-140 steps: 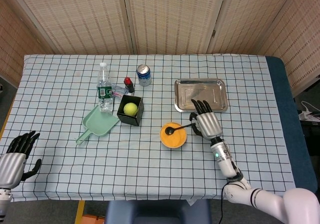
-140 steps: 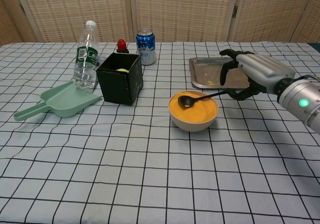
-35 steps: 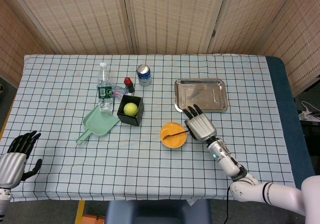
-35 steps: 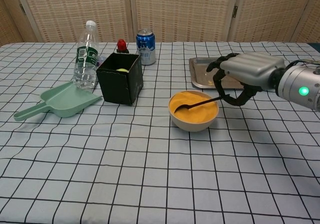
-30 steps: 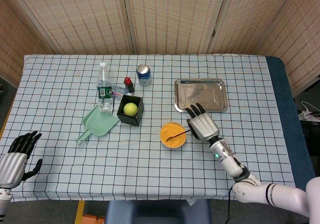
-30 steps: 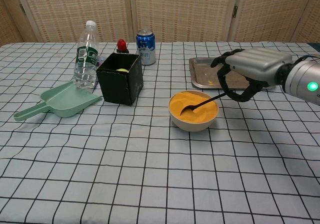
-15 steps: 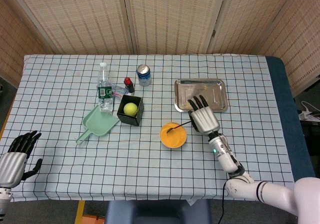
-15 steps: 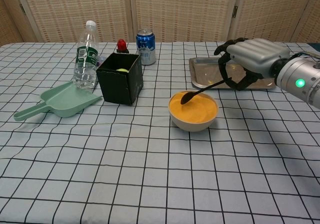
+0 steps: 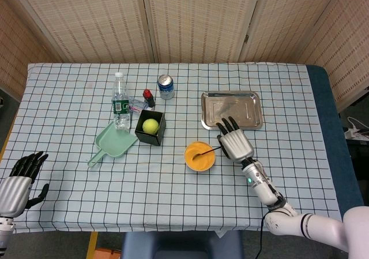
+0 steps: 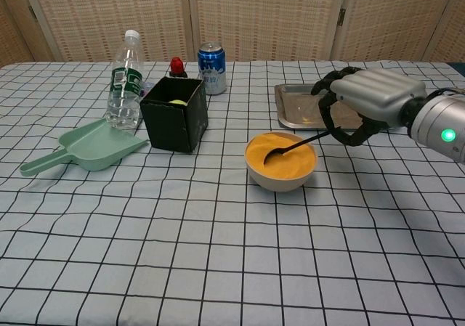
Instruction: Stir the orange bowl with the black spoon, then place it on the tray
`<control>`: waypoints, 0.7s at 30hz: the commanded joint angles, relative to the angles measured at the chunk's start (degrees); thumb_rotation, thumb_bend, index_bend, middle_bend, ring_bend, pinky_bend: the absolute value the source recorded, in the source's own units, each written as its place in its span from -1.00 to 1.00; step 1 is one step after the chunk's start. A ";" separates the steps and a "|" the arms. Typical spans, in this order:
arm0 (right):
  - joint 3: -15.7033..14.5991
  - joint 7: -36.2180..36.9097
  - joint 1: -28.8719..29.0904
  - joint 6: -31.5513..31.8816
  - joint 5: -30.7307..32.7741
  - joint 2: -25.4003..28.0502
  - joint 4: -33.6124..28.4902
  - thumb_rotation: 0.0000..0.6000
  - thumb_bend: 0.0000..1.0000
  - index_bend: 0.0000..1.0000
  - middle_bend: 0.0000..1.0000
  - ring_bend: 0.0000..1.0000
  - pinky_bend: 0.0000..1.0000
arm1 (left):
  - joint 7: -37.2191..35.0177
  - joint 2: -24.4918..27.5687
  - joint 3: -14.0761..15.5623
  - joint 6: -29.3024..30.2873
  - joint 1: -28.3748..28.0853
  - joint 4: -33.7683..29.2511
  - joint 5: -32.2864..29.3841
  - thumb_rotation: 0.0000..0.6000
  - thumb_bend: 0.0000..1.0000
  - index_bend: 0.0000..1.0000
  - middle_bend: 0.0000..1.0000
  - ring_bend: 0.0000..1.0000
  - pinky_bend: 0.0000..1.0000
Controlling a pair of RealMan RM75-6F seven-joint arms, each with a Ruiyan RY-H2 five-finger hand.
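**Spoon dips back into the bowl: stirring goes on**

Half a second ago we had the slim black spoon (image 10: 294, 147) lifted to the far rim; now its tip sits low again in the round orange bowl (image 10: 280, 161), so we judge the stir unfinished and the shiny metal tray (image 10: 296, 105) just behind on the bench still waiting. Our right hand (image 10: 361, 102) curls its dark fingers (image 10: 327, 92) around the spoon's handle, pinching it. Our left hand (image 9: 17, 184) rests spread, holding nothing.
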 commanded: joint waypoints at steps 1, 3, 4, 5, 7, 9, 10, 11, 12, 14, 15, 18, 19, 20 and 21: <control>0.09 1.13 -0.79 -0.49 0.95 2.21 -3.04 1.00 0.48 0.95 -0.74 -1.00 -0.98 | 0.02 -0.02 0.02 0.01 0.02 -0.03 0.02 1.00 -0.10 -1.00 -1.00 -1.00 -0.84; 0.17 1.24 -1.01 -0.43 1.20 3.17 -4.27 1.00 0.48 0.95 -0.74 -1.00 -0.98 | 0.07 -0.05 0.05 0.03 0.01 -0.04 0.09 1.00 -0.10 -1.00 -1.00 -1.00 -0.84; 0.20 1.16 -1.09 -0.20 1.14 3.42 -4.55 1.00 0.48 0.95 -0.74 -1.00 -0.98 | 0.10 -0.05 0.06 0.04 0.00 -0.09 0.15 1.00 -0.10 -1.00 -1.00 -1.00 -0.84; 0.21 1.03 -1.23 0.32 0.87 3.57 -4.73 1.00 0.48 0.95 -0.74 -1.00 -0.98 | 0.15 -0.03 0.07 0.09 0.01 -0.14 0.20 1.00 -0.10 -1.00 -1.00 -1.00 -0.84; 0.16 0.91 -1.50 1.42 0.12 3.46 -4.63 1.00 0.48 0.95 -0.74 -1.00 -0.98 | 0.25 -0.03 0.10 0.18 0.04 -0.18 0.28 1.00 -0.10 -1.00 -1.00 -1.00 -0.84; 0.07 1.30 -1.87 2.74 -1.00 3.06 -4.26 1.00 0.48 0.95 -0.74 -1.00 -0.98 | 0.38 -0.08 0.11 0.29 0.07 -0.27 0.34 1.00 -0.10 -1.00 -1.00 -1.00 -0.84; -0.06 1.67 -2.08 3.21 -1.59 2.95 -4.11 1.00 0.48 0.95 -0.74 -1.00 -0.98 | 0.44 -0.09 0.11 0.34 0.10 -0.32 0.34 1.00 -0.10 -1.00 -1.00 -1.00 -0.84; -0.17 1.92 -2.23 3.48 -1.98 2.96 -4.05 1.00 0.48 0.95 -0.74 -1.00 -0.98 | 0.40 -0.05 0.09 0.38 0.12 -0.33 0.31 1.00 -0.10 -1.00 -1.00 -1.00 -0.84; -0.31 2.11 -2.38 3.74 -2.40 3.05 -4.06 1.00 0.48 0.95 -0.74 -1.00 -0.98 | 0.39 -0.03 0.08 0.41 0.14 -0.34 0.29 1.00 -0.10 -1.00 -1.00 -1.00 -0.84; -0.67 2.67 -2.81 4.35 -3.38 3.48 -4.42 1.00 0.48 0.95 -0.74 -1.00 -0.98 | 0.35 -0.01 0.06 0.47 0.19 -0.28 0.23 1.00 -0.10 -1.00 -1.00 -1.00 -0.84; -0.87 3.00 -3.04 4.56 -3.80 3.76 -4.72 1.00 0.48 0.95 -0.74 -1.00 -0.98 | 0.32 0.00 0.07 0.50 0.22 -0.25 0.23 1.00 -0.10 -1.00 -1.00 -1.00 -0.84; -1.71 3.41 -3.79 4.85 -4.67 4.75 -5.80 1.00 0.48 0.95 -0.74 -1.00 -0.98 | 0.23 0.03 0.04 0.44 0.19 -0.18 0.18 1.00 -0.10 -1.00 -1.00 -1.00 -0.84; -1.98 3.17 -3.95 4.76 -4.75 4.98 -6.06 1.00 0.48 0.95 -0.74 -1.00 -0.98 | 0.23 0.02 0.07 0.39 0.18 -0.18 0.20 1.00 -0.10 -1.00 -1.00 -1.00 -0.84; -2.30 2.78 -4.08 4.61 -4.82 5.13 -6.25 1.00 0.48 0.95 -0.74 -1.00 -0.98 | 0.22 0.00 0.10 0.35 0.16 -0.18 0.24 1.00 -0.10 -1.00 -1.00 -1.00 -0.84; -2.48 2.44 -4.13 4.46 -4.83 5.12 -6.28 1.00 0.48 0.95 -0.74 -1.00 -0.98 | 0.25 0.00 0.13 0.32 0.15 -0.19 0.28 1.00 -0.10 -1.00 -1.00 -1.00 -0.84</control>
